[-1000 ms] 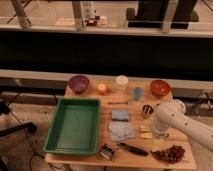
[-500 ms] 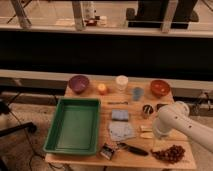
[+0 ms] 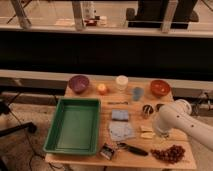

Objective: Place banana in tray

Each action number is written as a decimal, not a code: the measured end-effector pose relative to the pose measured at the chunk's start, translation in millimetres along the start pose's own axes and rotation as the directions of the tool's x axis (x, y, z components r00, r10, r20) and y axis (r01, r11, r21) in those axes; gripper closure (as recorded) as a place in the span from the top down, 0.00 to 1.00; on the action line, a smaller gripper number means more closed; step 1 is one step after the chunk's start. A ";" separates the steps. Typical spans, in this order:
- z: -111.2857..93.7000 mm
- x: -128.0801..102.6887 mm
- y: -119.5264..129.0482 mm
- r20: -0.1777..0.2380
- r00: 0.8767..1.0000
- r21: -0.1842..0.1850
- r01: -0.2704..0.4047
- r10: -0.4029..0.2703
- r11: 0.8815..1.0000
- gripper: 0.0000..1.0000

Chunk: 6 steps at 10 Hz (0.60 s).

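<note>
The green tray (image 3: 75,125) sits on the left half of the wooden table, with nothing in it. The banana (image 3: 146,132) shows as a pale yellow shape on the table right of the centre, between the cloth and my arm. My gripper (image 3: 159,131) is at the end of the white arm, low over the table's right side. It is right beside the banana's right end and largely hidden by the arm's own body.
A purple bowl (image 3: 79,83), an orange fruit (image 3: 102,89), a white cup (image 3: 121,82), a blue cup (image 3: 137,93) and an orange bowl (image 3: 160,88) line the back edge. A grey-blue cloth (image 3: 121,130) lies mid-table. Dark red grapes (image 3: 169,153) and a dark tool (image 3: 131,148) lie at the front.
My arm has shifted slightly up beside the banana. Nothing on the table has moved.
</note>
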 end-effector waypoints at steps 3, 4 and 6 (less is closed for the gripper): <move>9.5 -0.6 -9.5 0.000 1.000 -0.026 0.017 -0.017 1.000 0.80; 12.2 0.8 -10.5 0.001 1.000 -0.032 0.015 -0.015 0.999 0.80; 16.1 4.1 -15.8 0.006 1.000 -0.037 0.010 -0.010 0.999 0.80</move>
